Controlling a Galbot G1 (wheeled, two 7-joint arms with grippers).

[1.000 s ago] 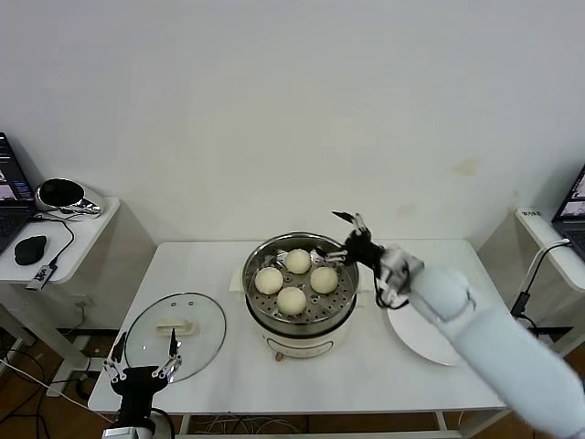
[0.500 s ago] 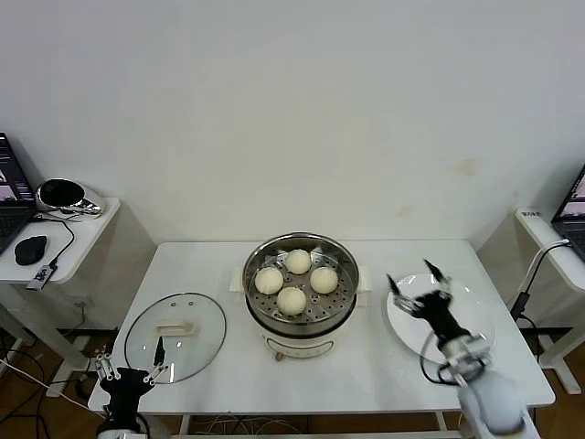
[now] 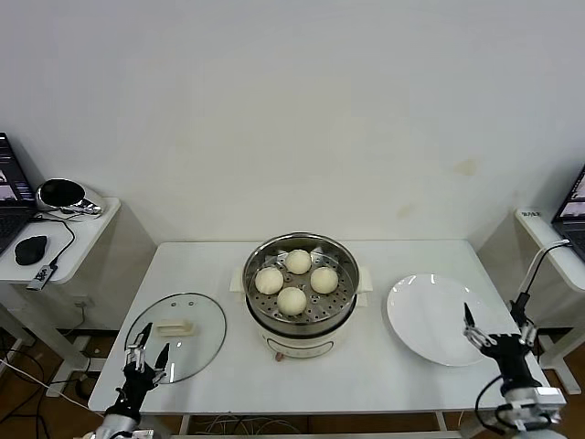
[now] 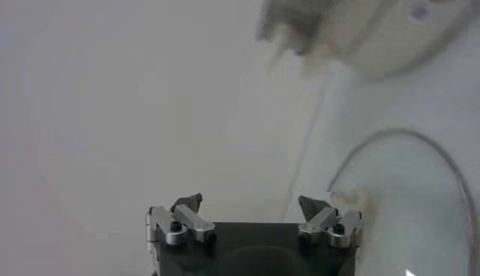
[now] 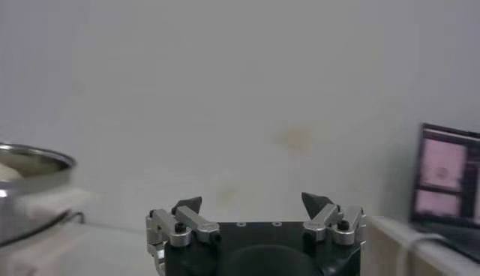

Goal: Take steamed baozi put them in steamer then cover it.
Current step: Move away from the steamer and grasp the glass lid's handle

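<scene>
Right arm has pulled back off the plate to the worktop's near right corner; left arm has edged up to the lid.

The right pincer (image 3: 494,331) now hovers level, well above the worktop, beside the near edge of the empty white plate (image 3: 430,320), its fingers spread wide and holding nothing. The left pincer (image 3: 143,355) sits at the near left corner, just at the rim of the cover (image 3: 175,336), also spread open and empty. The cover lies flat on the worktop (image 3: 366,366), left of the steamer (image 3: 300,315), its cream handle facing up. All four steamed baozi (image 3: 292,300) rest on the perforated tray inside the steamer, which stands uncovered in the middle of the worktop. On a side table to the left lie a mouse (image 3: 30,248) and a headset (image 3: 61,194).
</scene>
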